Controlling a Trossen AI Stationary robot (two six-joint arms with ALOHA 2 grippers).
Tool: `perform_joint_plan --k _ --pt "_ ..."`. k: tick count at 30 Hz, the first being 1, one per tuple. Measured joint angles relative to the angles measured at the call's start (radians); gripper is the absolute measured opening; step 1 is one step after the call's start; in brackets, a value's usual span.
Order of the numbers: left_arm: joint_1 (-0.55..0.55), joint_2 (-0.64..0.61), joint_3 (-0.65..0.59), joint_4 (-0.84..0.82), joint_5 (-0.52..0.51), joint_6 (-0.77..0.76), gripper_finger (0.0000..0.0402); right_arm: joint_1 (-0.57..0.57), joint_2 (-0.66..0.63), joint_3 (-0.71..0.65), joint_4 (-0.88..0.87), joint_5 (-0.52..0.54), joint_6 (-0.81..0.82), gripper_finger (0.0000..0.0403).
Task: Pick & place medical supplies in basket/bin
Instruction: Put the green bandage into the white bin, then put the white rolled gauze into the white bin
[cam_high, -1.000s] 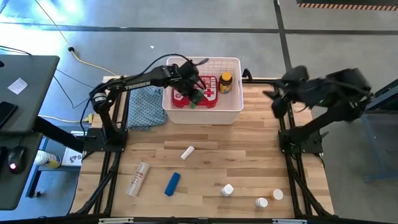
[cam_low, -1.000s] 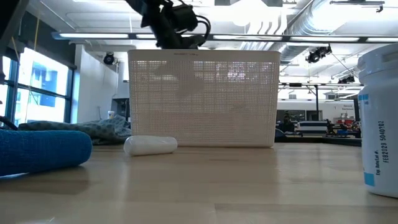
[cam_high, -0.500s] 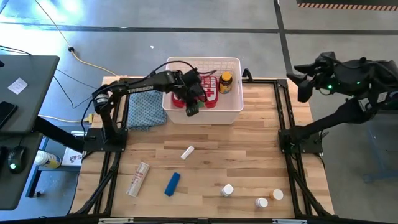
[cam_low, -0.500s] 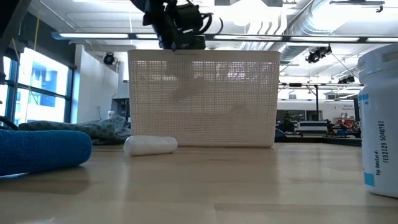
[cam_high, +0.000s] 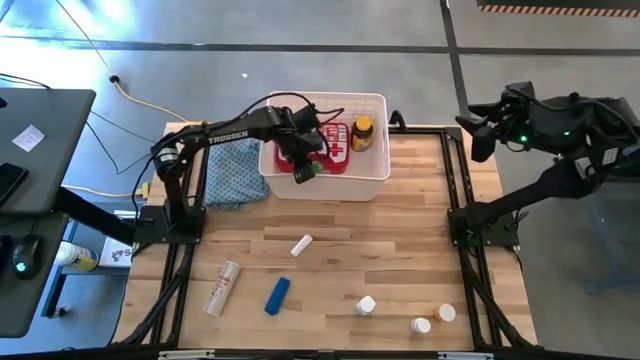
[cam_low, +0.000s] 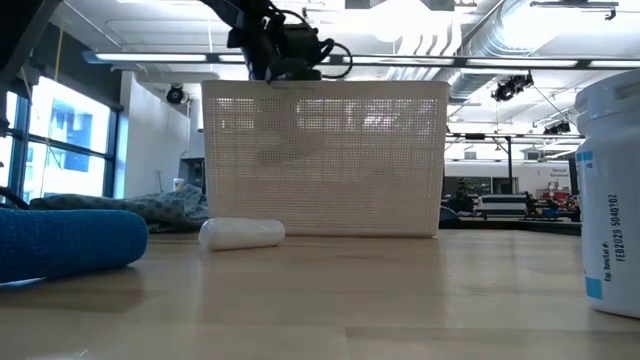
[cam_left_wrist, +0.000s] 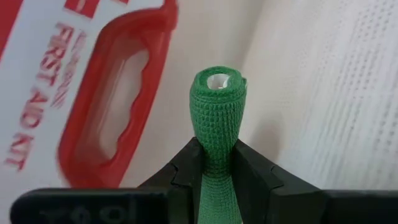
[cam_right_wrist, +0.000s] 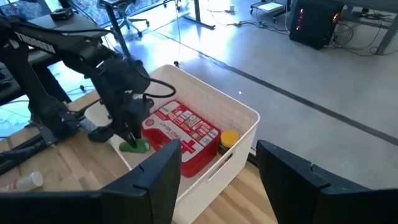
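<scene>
Wooden table (cam_high: 340, 250): white basket (cam_high: 375, 178) at rear. Left gripper (cam_left_wrist: 214, 163) clamped 1 green tube (cam_left_wrist: 217, 121) over its near wall; early release risked a fall outside. Right gripper (cam_right_wrist: 214, 163), parted, empty.

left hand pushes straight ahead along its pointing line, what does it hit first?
Probably the basket's white inner wall or floor, just beyond the green roll that the left hand holds; the first-aid case lies beside that line. Depth is unclear.

**Open workshop around a wooden table**

A pale plank table (cam_high: 330, 230) stands on a grey concrete floor (cam_high: 300, 50). A dark desk (cam_high: 40, 130) sits alongside. Beyond, tall windows (cam_low: 60, 140), ceiling ducts (cam_low: 520, 35) and strip lights (cam_low: 140, 58); perhaps more desks farther back.
</scene>
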Motion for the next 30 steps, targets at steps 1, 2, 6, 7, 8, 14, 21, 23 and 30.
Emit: perform_joint_plan --k 1,2,6,7,8,14,21,23,30 --pt "0.002 0.001 0.006 -0.004 -0.001 0.001 0.0112 0.000 0.006 0.000 0.001 0.000 0.001 0.0199" --pt "0.005 0.002 0.013 -0.008 -0.003 0.002 0.0113 0.000 0.011 0.000 0.001 0.000 0.007 0.0199" --pt "0.009 0.002 0.043 -0.028 -0.012 -0.034 0.0127 0.000 0.026 -0.002 0.001 -0.003 0.035 0.0199" --pt "0.010 0.002 0.046 -0.031 -0.006 -0.051 0.0131 0.000 0.028 -0.002 0.001 -0.003 0.040 0.0199" --pt "0.012 0.002 0.049 -0.036 0.003 -0.059 0.0136 0.000 0.029 -0.002 0.002 -0.004 0.042 0.0199" --pt "0.005 0.001 0.055 -0.084 0.092 0.012 0.0160 0.000 0.037 -0.002 0.001 -0.001 0.051 0.0199" --pt "0.007 0.001 0.055 -0.183 0.000 0.099 0.0168 0.000 0.037 -0.002 0.001 -0.001 0.068 0.0199" --pt "0.007 0.001 0.055 -0.183 -0.005 0.099 0.0168 0.000 0.037 -0.002 0.002 0.002 0.068 0.0199" --pt "0.007 0.000 0.055 -0.180 0.012 0.095 0.0168 0.000 0.037 -0.002 0.001 0.007 0.068 0.0199"
